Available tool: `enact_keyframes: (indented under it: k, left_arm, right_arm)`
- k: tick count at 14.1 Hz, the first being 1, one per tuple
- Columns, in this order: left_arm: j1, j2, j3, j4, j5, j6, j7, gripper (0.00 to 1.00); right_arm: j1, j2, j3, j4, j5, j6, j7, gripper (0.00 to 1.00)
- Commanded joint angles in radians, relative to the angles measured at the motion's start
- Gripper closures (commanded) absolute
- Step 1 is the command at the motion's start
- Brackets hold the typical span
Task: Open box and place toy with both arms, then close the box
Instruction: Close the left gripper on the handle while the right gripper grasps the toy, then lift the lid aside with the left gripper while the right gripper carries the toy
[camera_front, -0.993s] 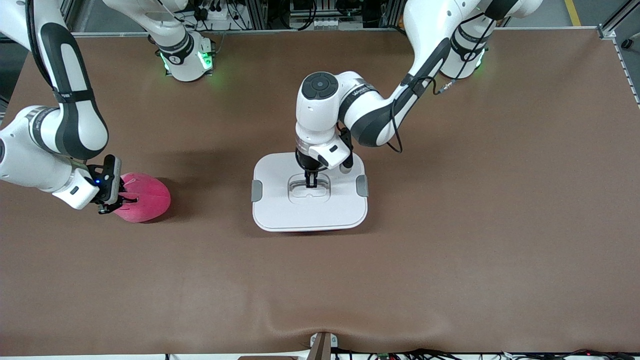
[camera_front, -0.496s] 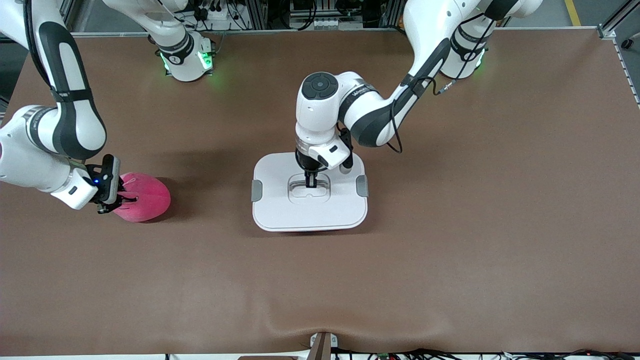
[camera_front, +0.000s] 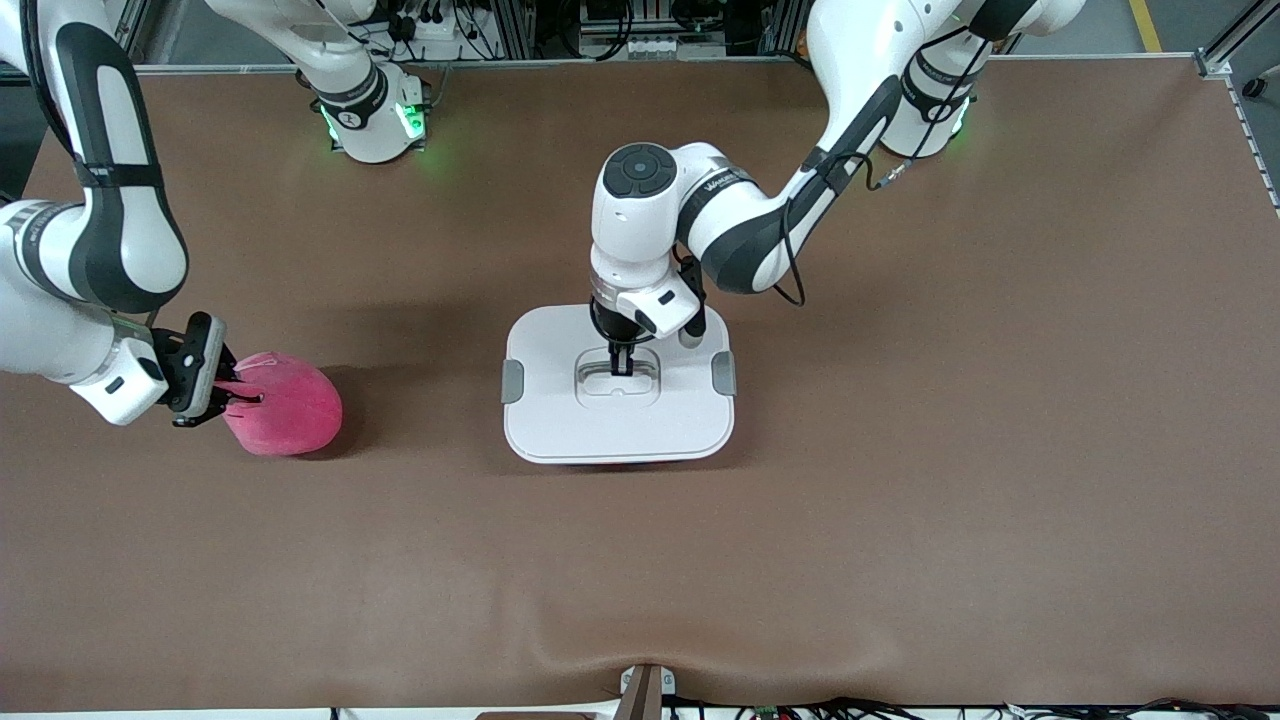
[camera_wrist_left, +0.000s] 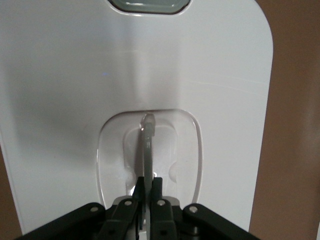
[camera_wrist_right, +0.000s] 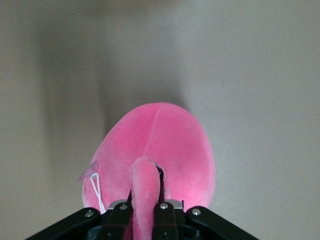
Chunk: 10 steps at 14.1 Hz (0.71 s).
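Opening step: the left gripper is clamped on the lid handle of the box at mid-table, the right gripper pinches the toy toward the right arm's end; next, presumably, lift the lid straight up.

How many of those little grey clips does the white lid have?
2. One grey clip sits on the lid's edge toward the right arm's end of the table, the other clip on the edge toward the left arm's end. None seem hidden.
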Motion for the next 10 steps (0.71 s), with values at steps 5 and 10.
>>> enact_keyframes:
  k: [5, 10]
  left_arm:
    - [-0.003, -0.049, 0.009, 0.015, 0.036, -0.046, -0.016, 1.00]
    - [0.055, -0.124, 0.003, 0.010, 0.025, -0.138, 0.114, 1.00]
  right_arm:
    - [-0.009, -0.057, 0.008, 0.022, 0.008, -0.172, 0.415, 1.00]
    - [0.029, -0.077, 0.016, 0.029, 0.011, -0.195, 0.668, 1.00]
